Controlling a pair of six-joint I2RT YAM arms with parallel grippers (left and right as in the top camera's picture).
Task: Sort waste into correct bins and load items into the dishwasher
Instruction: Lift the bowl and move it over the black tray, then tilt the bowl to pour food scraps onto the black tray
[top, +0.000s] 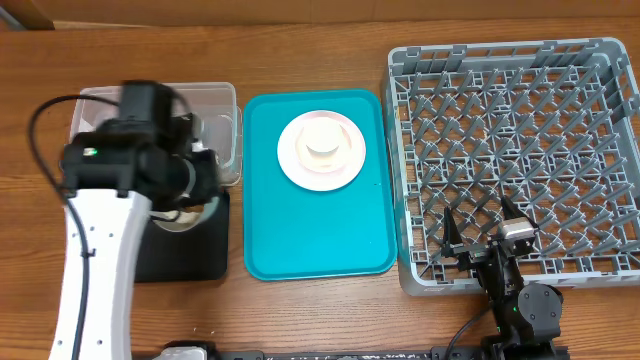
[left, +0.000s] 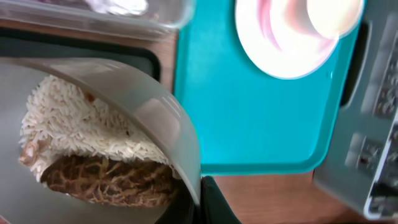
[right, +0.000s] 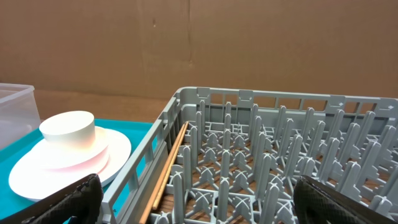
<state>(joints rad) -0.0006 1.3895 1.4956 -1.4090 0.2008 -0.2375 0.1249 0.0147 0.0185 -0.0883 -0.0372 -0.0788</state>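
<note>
Left tool (left: 198, 204) mostly cut off at bowl (left: 155, 112) rim, rice (left: 74, 124) inside

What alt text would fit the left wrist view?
A tilted white bowl holding white rice and brown food bits fills the left, over the black tray. Right of it, a teal tray carries a white plate.

The overhead camera looks straight down from well above and takes in the whole desk (top: 300, 310). The left wrist camera sits very close over a tilted bowl (left: 155, 118), facing down and across toward the teal tray (left: 249, 118). The right wrist camera sits low at the near edge of the rack (right: 273, 101), looking level across it toward a brown wall (right: 186, 43). All three views share the tray and the plate (top: 321, 150) on it.
</note>
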